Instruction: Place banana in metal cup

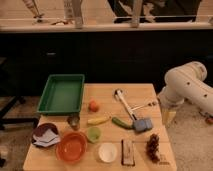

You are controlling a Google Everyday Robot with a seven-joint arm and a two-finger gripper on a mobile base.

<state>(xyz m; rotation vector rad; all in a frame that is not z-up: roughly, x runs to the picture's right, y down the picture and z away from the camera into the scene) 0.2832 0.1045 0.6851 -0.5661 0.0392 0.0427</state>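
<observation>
- The claw (pixel 168 116) hangs at the right edge of the desk (pixel 145 95), below the pale arm (pixel 187 85), spread and holding nothing; parked there, it leaves the layout unobstructed
- The banana (pixel 98 120) lies flat on the desk, left of centre, between the metal cup (pixel 74 120) and a dark green vegetable (pixel 121 123)
- The metal cup stands upright near the banana's left end, mouth up, ready to take the fruit from above
- An orange fruit (pixel 93 105) sits just behind the banana and a light green cup (pixel 93 133) just in front; such close neighbours probably call for a careful top-down pinch
- Judged from this, the reach has not yet begun
</observation>
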